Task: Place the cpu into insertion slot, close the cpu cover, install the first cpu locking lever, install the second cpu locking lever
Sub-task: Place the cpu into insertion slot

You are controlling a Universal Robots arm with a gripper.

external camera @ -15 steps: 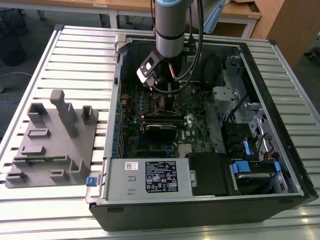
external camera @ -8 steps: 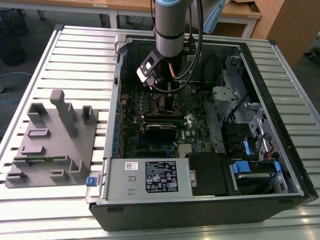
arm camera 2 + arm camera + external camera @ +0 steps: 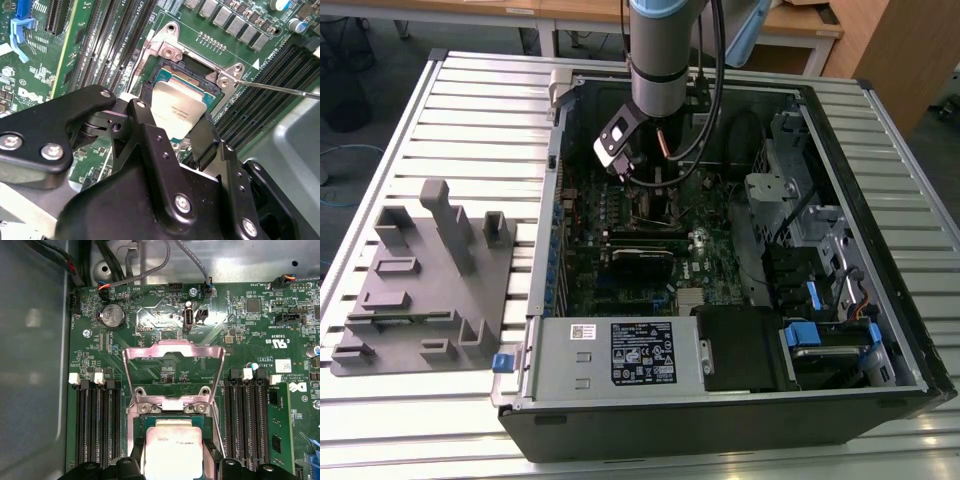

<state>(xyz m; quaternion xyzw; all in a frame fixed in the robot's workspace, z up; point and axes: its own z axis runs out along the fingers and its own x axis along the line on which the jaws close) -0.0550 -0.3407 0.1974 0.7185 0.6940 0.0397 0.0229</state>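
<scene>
Slatted metal table [image 3: 470,110] (wooden desks [image 3: 570,10] behind)

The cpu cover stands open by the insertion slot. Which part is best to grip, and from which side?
Grip the free crossbar of the cpu cover, the edge opposite its hinge at the insertion slot. It is a thin frame around a large window, swung open, so pinch across the bar's thickness, probably coming from above, over that free edge.
</scene>
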